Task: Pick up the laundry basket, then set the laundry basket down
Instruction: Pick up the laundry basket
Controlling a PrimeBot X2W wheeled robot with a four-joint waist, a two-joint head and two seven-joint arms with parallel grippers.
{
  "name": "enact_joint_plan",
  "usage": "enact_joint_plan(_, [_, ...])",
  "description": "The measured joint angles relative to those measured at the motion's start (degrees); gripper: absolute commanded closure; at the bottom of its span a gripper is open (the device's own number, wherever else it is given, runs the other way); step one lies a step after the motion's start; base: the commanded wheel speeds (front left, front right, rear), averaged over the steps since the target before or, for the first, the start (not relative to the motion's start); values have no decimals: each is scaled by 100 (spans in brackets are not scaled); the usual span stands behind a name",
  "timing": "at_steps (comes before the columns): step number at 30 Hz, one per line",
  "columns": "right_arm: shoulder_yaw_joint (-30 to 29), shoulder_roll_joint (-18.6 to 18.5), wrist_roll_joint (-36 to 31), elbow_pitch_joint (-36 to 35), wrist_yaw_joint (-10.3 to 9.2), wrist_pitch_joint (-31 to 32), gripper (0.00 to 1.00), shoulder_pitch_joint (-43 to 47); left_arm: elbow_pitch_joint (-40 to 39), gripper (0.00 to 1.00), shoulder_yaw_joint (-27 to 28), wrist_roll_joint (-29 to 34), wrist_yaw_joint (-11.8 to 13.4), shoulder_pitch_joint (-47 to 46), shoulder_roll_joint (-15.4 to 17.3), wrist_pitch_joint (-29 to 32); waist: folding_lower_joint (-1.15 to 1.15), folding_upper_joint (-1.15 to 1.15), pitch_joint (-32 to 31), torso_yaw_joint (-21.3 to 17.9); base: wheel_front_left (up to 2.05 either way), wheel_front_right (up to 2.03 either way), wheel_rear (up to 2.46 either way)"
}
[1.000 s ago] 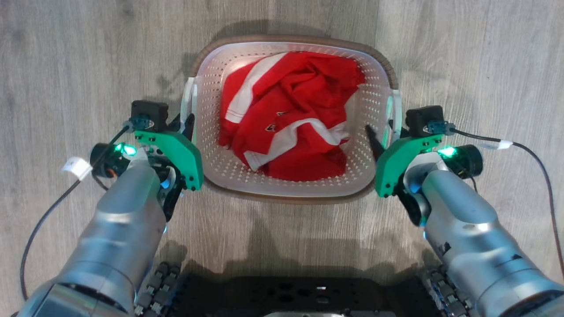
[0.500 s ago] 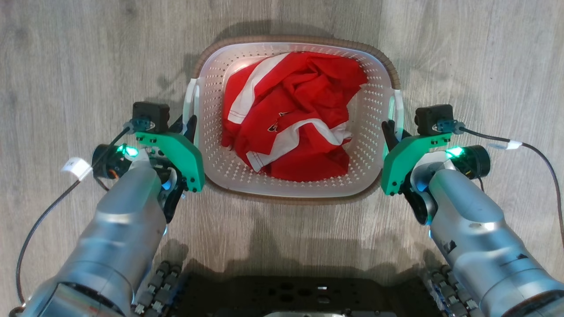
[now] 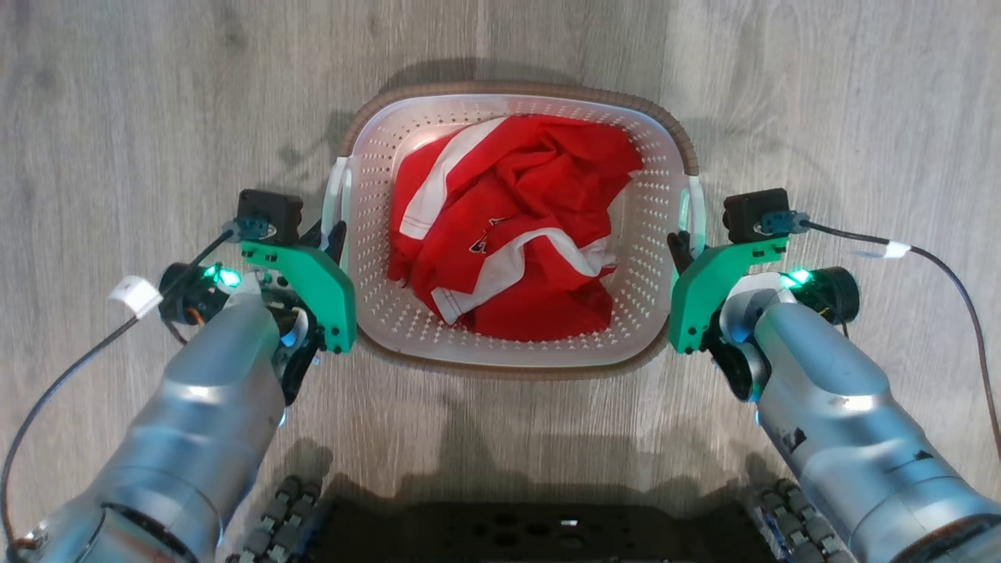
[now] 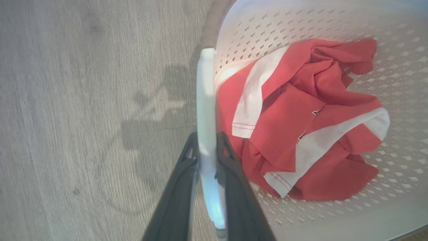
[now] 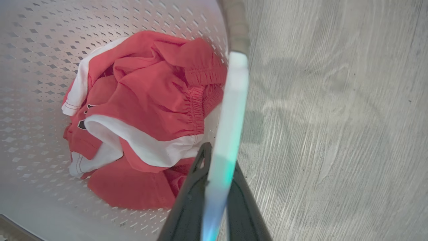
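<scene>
The laundry basket (image 3: pixel 374 234) is right in front of the robot, dead centre between both arms, over the grey wood-look floor (image 3: pixel 141 109). From above there's no telling whether its base is actually touching the floor. A crumpled red and white garment (image 3: pixel 508 227) is piled inside. The left gripper (image 4: pixel 206 142) is clamped on the basket's white left handle (image 4: pixel 204 100), one dark finger on each side of it. The right gripper (image 5: pixel 218 157) pinches the right handle (image 5: pixel 232 100) the same way, inner finger inside the basket wall, outer one outside.
</scene>
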Motion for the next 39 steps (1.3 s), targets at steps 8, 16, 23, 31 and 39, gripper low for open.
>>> enact_joint_plan(8, [275, -19, 445, -175, -33, 505, 100, 1, -207, 100, -623, -396, 1, 19, 289, 224, 0, 0, -335, -63, 0, 0, 0])
enact_joint_plan(16, [622, -44, 778, -270, -34, 1244, 100, 18, -534, 100, -1258, -835, 10, 118, 623, 557, 0, 0, -847, -110, 0, 0, 0])
enact_joint_plan(23, [966, -76, 1038, -385, -40, 1925, 100, 108, -957, 100, -1896, -1249, 49, 422, 978, 983, 0, 0, -1408, -125, 0, 0, 0])
enact_joint_plan(31, [1261, -81, 1393, -578, -40, 2497, 100, 433, -1467, 100, -2295, -1619, 52, 675, 1400, 1389, 0, 0, -2105, -141, 0, 0, 0])
enact_joint_plan(39, [1460, -85, 1611, -797, -40, 2827, 100, 764, -1992, 100, -2416, -1861, 52, 1051, 1818, 1683, -1, 0, -2822, -177, 0, 0, 0])
